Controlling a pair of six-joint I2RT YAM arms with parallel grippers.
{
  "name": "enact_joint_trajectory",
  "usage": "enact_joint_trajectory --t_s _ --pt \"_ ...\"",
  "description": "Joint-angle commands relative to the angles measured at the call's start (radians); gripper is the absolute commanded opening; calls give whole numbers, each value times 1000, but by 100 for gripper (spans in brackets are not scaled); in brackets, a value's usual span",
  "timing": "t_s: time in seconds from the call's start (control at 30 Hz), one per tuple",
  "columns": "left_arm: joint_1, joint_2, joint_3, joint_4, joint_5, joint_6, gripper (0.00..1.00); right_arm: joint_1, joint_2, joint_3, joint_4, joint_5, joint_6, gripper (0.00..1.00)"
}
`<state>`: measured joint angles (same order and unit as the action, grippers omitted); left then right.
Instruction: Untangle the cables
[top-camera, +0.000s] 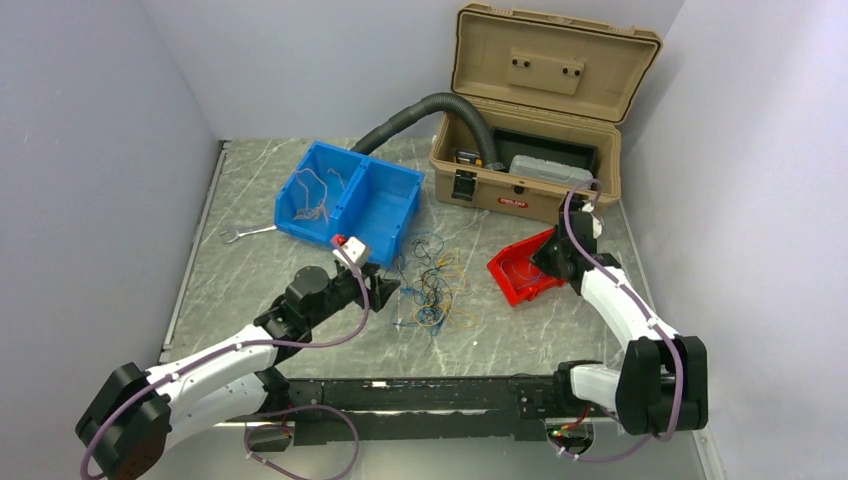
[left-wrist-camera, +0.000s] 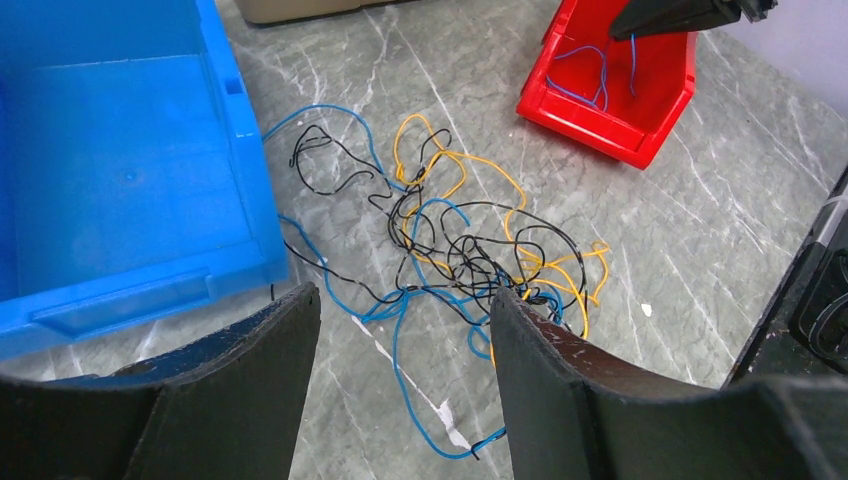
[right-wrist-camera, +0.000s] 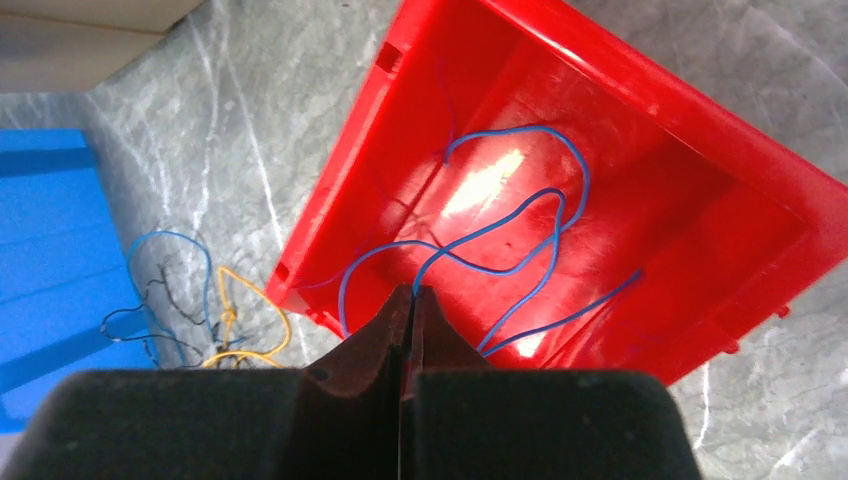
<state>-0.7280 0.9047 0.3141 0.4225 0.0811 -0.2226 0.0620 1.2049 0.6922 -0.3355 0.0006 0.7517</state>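
Note:
A tangle of thin yellow, blue and black cables (top-camera: 432, 285) (left-wrist-camera: 470, 250) lies on the marble table between the blue bin and the red bin. My left gripper (top-camera: 385, 290) (left-wrist-camera: 405, 300) hangs open just left of the tangle, with one blue loop (left-wrist-camera: 410, 380) lying on the table between its fingers, untouched. Over the red bin (top-camera: 525, 272) (right-wrist-camera: 340, 200), my right gripper (top-camera: 548, 258) (right-wrist-camera: 411, 290) is shut, and a blue cable (right-wrist-camera: 510, 230) runs out from between its tips into the bin. More blue cable (left-wrist-camera: 590, 75) rests inside that bin.
A two-compartment blue bin (top-camera: 345, 200) (left-wrist-camera: 130, 170) stands left of the tangle, with whitish wires (top-camera: 315, 200) in its left half. A tan toolbox (top-camera: 540, 100) stands open at the back with a black corrugated hose (top-camera: 420, 110). A small wrench (top-camera: 245, 233) lies far left.

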Motion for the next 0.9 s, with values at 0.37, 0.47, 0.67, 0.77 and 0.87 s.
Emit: enact_joint_trajectory --t_s 0.37,0.47,0.67,0.77,0.87 --pt "-2 56 24 52 37 5 92 63 -54 45 19 181 -45 70" --pt "-1 69 23 70 69 6 96 99 -130 82 -26 180 -124 71" --pt "-1 146 51 92 169 8 95 240 -213 136 -82 170 -237 73" --pt "-2 175 64 92 192 9 94 270 -214 139 -89 131 -254 72" --pt "-3 195 73 90 206 11 94 287 -204 133 -77 56 -288 72"
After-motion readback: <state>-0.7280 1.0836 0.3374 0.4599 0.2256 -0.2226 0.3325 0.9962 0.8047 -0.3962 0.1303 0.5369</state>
